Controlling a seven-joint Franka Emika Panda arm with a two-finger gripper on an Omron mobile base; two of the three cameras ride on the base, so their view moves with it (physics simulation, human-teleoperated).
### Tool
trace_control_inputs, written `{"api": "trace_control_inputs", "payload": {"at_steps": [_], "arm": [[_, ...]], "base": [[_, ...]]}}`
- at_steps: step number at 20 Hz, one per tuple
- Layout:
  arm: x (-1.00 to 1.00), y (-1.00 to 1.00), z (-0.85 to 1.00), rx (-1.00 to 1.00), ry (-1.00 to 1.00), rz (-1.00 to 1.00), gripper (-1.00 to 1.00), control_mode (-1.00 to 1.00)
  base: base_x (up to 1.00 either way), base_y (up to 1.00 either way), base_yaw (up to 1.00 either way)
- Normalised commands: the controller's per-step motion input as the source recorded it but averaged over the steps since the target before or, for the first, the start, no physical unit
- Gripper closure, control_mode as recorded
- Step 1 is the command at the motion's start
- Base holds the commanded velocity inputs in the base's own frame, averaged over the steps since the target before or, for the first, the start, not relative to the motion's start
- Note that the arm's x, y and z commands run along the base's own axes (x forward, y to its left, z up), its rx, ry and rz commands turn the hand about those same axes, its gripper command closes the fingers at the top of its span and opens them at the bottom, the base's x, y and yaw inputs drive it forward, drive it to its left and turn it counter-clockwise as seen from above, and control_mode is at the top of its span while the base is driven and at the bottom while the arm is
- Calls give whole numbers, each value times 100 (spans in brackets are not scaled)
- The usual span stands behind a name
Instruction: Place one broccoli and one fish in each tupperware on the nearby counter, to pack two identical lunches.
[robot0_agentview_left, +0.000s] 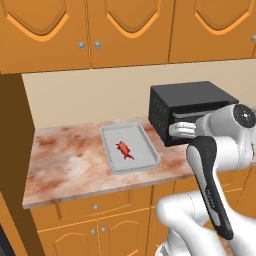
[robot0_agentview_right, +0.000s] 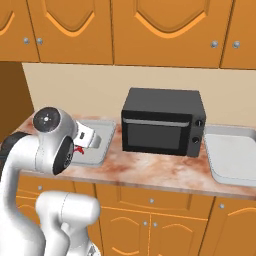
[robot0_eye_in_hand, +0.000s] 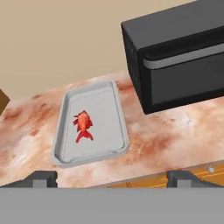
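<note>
A red fish (robot0_eye_in_hand: 83, 125) lies alone in a shallow grey tupperware (robot0_eye_in_hand: 120, 131) on the mottled pink-brown counter (robot0_eye_in_hand: 170, 138). From the left base view the fish (robot0_agentview_left: 124, 150) sits mid-container (robot0_agentview_left: 150, 145), left of the microwave. My gripper (robot0_eye_in_hand: 113, 179) hangs open above the counter's front edge, well short of the fish, with nothing between its fingertips (robot0_eye_in_hand: 41, 178). The white hand (robot0_agentview_left: 183, 130) is in front of the microwave's left side. In the right base view my arm covers most of that tupperware (robot0_agentview_right: 100, 135); a red bit of fish (robot0_agentview_right: 78, 149) peeks out.
A black microwave (robot0_agentview_left: 192, 110) stands on the counter just right of the fish's container. A second grey container (robot0_agentview_right: 232, 152) lies right of the microwave (robot0_agentview_right: 162, 122). Orange wall cabinets (robot0_agentview_left: 95, 30) hang overhead. The counter ends at a wooden side panel (robot0_agentview_left: 15, 135) on the left.
</note>
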Motion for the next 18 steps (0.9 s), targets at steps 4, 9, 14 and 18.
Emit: {"api": "trace_control_inputs", "payload": {"at_steps": [4, 9, 14, 18], "arm": [[-72, -9, 66, 0, 9, 1, -100, -100], [-31, 1, -3, -6, 23, 1, -100, -100], [-19, 0, -6, -4, 13, 0, -100, 100], [0, 0, 0, 0, 0, 0, -100, 100]], "base": [[0, 0, 0], [0, 0, 0], [-34, -17, 0], [-66, -94, 0]]}}
